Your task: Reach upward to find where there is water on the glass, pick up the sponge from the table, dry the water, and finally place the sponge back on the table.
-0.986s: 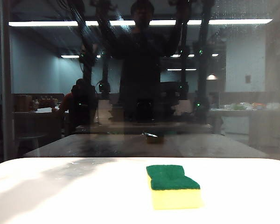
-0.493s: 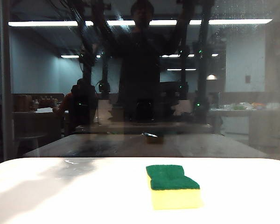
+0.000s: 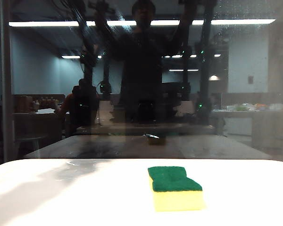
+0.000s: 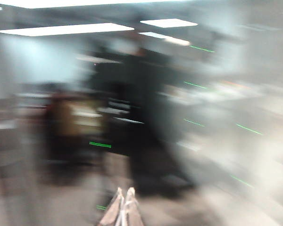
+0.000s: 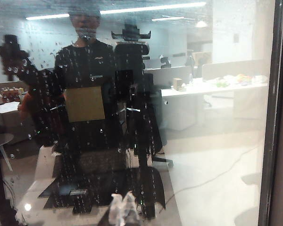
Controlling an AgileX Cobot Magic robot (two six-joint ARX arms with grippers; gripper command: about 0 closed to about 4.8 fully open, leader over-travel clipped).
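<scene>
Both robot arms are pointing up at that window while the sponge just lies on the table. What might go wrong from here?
1. The water is only tiny droplets on a dark, reflective glass; patches may be missed.
2. The left wrist view is smeared by motion, so the left gripper sees little.
3. Both the left and the right gripper are shut and raised near the pane; they might bump it, and must open before taking the sponge.

A large dark reflective glass pane rises at the far edge of the wide white table, blocking passage beyond. A yellow foam sponge with green scouring top lies alone; bare tabletop surrounds it on all sides.
</scene>
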